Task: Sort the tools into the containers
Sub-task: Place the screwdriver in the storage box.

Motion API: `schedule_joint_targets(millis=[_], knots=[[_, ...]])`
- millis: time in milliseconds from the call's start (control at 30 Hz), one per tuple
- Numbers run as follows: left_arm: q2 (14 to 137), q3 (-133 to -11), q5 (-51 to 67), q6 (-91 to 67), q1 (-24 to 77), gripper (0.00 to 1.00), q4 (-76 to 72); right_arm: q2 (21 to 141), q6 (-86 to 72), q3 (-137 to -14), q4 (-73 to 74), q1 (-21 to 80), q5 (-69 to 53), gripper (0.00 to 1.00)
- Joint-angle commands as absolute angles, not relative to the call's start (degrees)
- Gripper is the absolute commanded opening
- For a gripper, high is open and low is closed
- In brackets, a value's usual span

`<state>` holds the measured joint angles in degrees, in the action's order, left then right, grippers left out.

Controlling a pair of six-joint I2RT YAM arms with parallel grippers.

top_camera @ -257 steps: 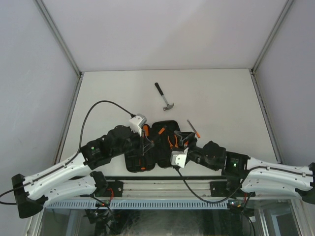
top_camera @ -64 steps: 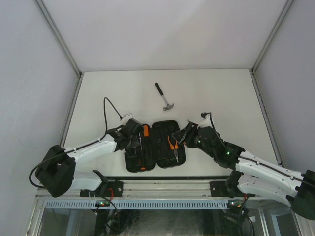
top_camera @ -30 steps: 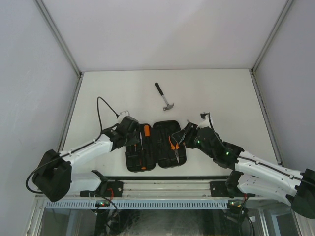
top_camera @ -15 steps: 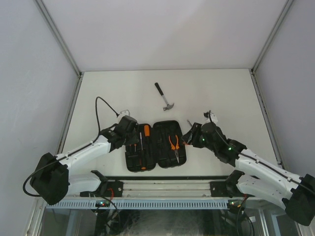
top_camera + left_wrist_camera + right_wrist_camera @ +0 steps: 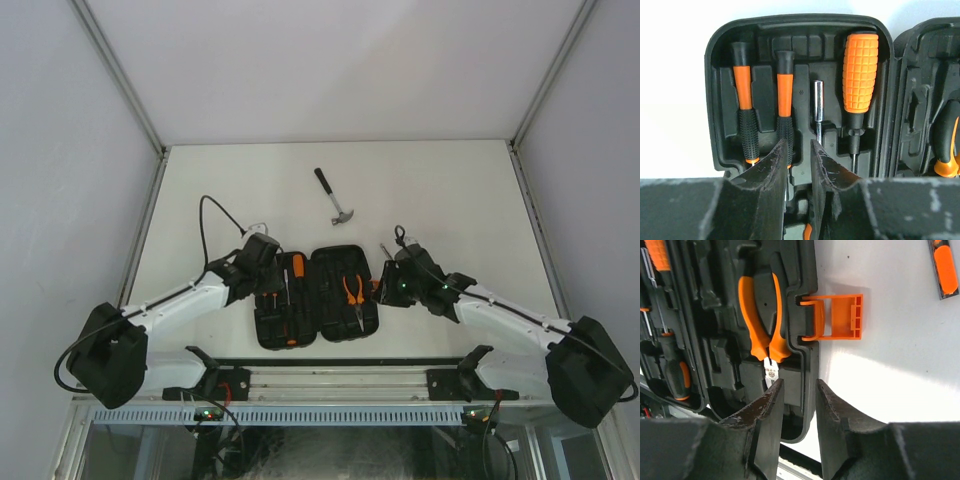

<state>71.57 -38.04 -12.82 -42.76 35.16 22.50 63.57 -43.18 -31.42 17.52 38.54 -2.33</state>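
1. Beyond the open tool case (image 5: 340, 249), well apart from it, the claw hammer (image 5: 335, 197) lies on the table (image 5: 450, 190). A loose utility knife sits near the orange latch (image 5: 840, 317).
2. The left gripper (image 5: 799, 145) is narrowly parted and empty, above the seated slim screwdrivers (image 5: 747, 100). The right gripper (image 5: 797, 385) is likewise empty, astride the case rim.
3. The hammer is probably rigid and head-heavy, so grip its handle close to the head.

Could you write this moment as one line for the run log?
case: open | pliers: in case | hammer: loose on table | left gripper: jaws apart over screwdrivers | right gripper: jaws apart over case rim
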Motion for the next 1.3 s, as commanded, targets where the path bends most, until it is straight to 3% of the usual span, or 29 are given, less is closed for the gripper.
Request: schedule_joint_targets(millis=[0,300,667,1267], knots=[[71.0,-39.2,-11.9,-41.4,34.5,0.28,20.4,65.8,-41.1,-31.8,15.0,38.1,-4.7,0.3],[70.5,-38.8,-11.4,-41.0,34.1,0.28,20.2,69.7,-41.3,-31.8,15.4,38.4,-4.5,0.26],[69.7,-38.4,-11.2,-40.8,33.1,0.28,20.5,68.8,-46.9,-27.6,8.9,39.7,-9.4,0.12],[68.1,-37.9,-12.9,-40.7,32.7,0.25,22.2,69.9,-48.8,-27.6,7.7,42.9,-8.4,0.07]])
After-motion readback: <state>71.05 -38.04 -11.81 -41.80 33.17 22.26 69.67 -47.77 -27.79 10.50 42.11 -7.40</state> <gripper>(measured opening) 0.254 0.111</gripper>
